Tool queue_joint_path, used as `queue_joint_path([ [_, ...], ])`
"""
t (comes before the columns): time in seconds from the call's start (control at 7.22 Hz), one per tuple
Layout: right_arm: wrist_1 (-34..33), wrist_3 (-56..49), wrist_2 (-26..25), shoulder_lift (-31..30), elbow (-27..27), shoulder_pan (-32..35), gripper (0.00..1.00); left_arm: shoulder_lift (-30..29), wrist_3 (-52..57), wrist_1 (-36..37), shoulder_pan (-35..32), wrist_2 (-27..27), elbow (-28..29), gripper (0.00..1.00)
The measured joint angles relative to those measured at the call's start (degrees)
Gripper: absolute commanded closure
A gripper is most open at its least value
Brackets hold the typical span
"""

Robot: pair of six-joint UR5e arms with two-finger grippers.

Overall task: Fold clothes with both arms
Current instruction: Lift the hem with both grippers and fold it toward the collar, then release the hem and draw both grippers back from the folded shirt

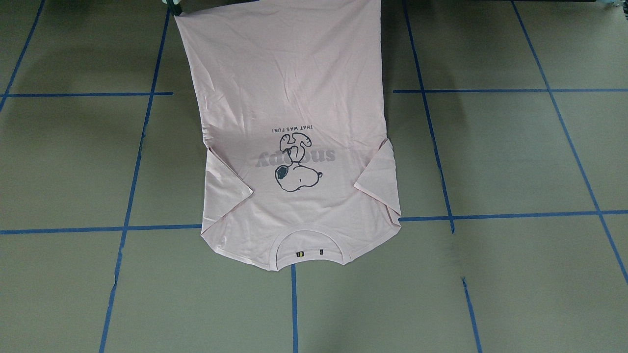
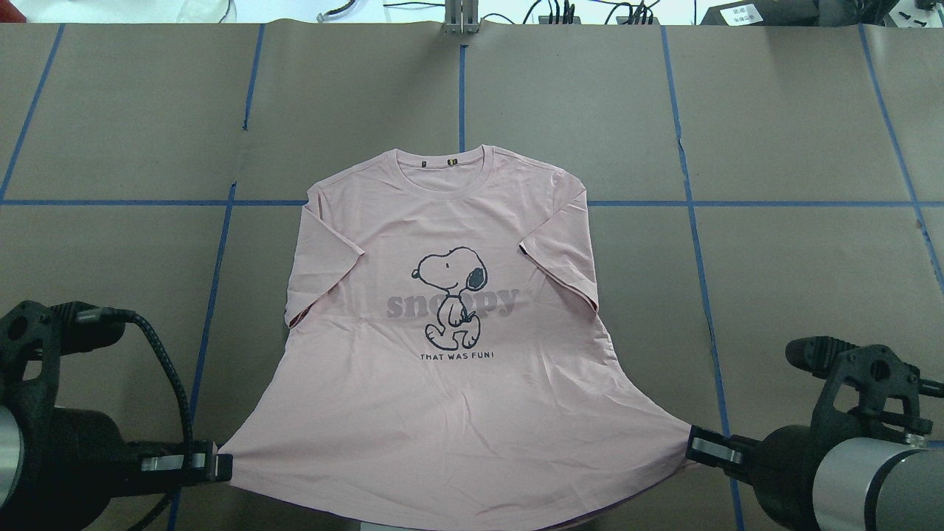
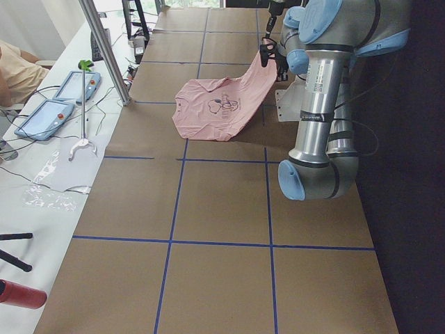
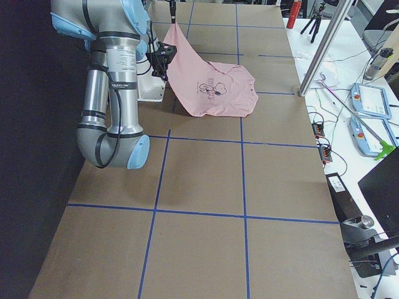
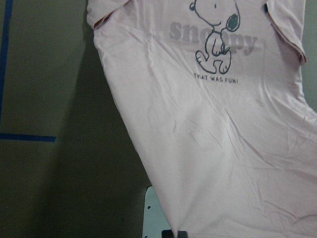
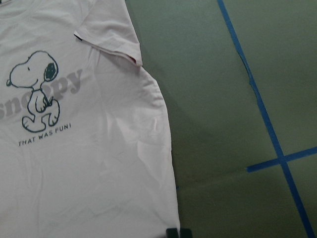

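Note:
The pale pink T-shirt [image 2: 457,398] lies print side up, Snoopy and "THAT WAS FUN!" showing. Its collar and sleeves rest on the table [image 2: 774,258], and its lower half is lifted and stretched toward the robot. My left gripper [image 2: 221,466] is shut on the left hem corner. My right gripper [image 2: 689,446] is shut on the right hem corner. The front-facing view shows the shirt [image 1: 284,88] rising to the top edge, with the right gripper [image 1: 174,9] at its corner. Both wrist views show the cloth [image 5: 223,148] [image 6: 89,163] hanging from the fingertips.
The table is covered in brown paper with a blue tape grid [image 2: 461,88]. A white pedestal base [image 4: 149,87] stands under the raised hem. Teach pendants [image 3: 62,97], a metal post [image 3: 104,49] and cables lie along the far side.

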Motion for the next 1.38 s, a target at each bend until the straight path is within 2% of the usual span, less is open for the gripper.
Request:
queue_joint_path([
  [0.14,-0.84,-4.04,0.99,3.32,-1.98,3.02,1.00,-2.94,5.37,0.81,-3.25,-0.61,3.34,1.00],
  [0.28,-1.68,-7.90,2.66,8.44,-6.74,7.64,1.00,-5.99,11.18,1.02,-8.20,-0.94,8.84,1.00],
  [0.55,-1.60,-13.95,6.78,17.64,-19.22,17.84,1.00,-10.62,20.43,0.75,-17.37,-1.21,19.70,1.00],
  [0.69,-0.78,-17.00,7.67,20.13,-24.39,22.03,1.00,-12.56,23.02,0.03,-20.46,-1.16,24.44,1.00],
  [0.97,6.00,-20.75,8.12,22.79,-35.59,28.08,1.00,-14.64,25.19,-6.34,-24.55,-0.89,34.50,1.00],
  [1.38,18.84,-24.37,8.15,27.74,-54.72,32.67,1.00,-16.44,27.68,-21.55,-27.80,1.02,52.17,1.00],
])
